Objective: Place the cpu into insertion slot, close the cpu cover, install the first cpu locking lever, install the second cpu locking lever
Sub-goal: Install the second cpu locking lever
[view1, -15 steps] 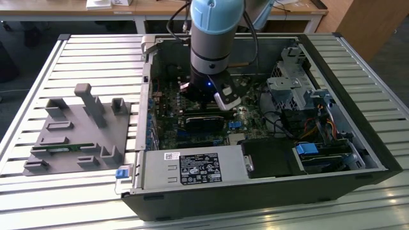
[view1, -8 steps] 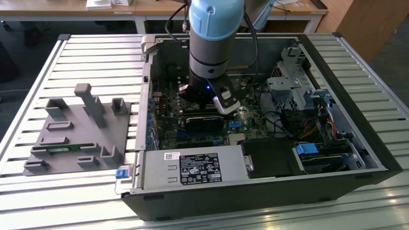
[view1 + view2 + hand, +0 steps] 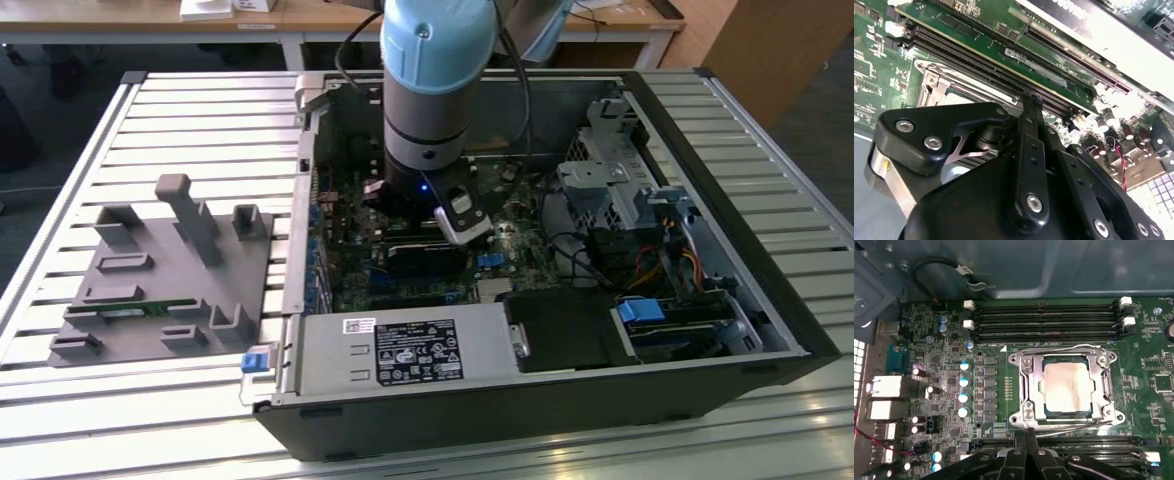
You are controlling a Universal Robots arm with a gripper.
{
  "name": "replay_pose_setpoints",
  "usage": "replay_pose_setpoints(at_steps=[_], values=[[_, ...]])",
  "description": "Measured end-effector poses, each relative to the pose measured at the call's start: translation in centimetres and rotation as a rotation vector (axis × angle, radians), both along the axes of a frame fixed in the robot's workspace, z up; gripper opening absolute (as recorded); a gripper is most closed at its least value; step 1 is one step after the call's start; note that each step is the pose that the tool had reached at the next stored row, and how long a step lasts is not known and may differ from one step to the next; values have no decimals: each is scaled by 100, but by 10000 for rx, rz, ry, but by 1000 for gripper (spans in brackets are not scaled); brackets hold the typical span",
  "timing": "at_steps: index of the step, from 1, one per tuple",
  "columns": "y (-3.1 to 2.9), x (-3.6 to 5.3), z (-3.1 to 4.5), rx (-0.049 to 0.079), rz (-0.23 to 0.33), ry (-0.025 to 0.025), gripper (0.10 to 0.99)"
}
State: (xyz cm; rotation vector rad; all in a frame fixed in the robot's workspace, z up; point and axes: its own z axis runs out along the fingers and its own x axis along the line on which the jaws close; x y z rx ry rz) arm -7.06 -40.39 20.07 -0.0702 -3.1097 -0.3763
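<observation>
Silvery-tan cpu [image 3: 1066,385] in socket (cpu cover [image 3: 1026,390] closed), tool [image 3: 1029,436] beside

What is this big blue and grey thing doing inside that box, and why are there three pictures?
The blue and grey thing is a robot arm. It reaches down into an opened computer case that lies on a slatted metal table. One picture is taken from outside, looking at the whole scene. The other two come from small cameras that ride on the arm, near its claw. In the first wrist view you see the green circuit board and, in its middle, the cpu, a flat silvery-tan square sitting in its slot. The shiny metal cpu cover lies closed around it. The claw's black tips sit together just beside the cover's edge, holding nothing. A grey plastic holder rests on the table too.
</observation>
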Motion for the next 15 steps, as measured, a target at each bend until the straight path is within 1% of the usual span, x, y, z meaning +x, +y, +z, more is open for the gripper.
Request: replay_pose_setpoints(at_steps=[10,15], values=[[0,-16,-74,567,0,0,106],[0,-23,-104,771,0,0,106]])
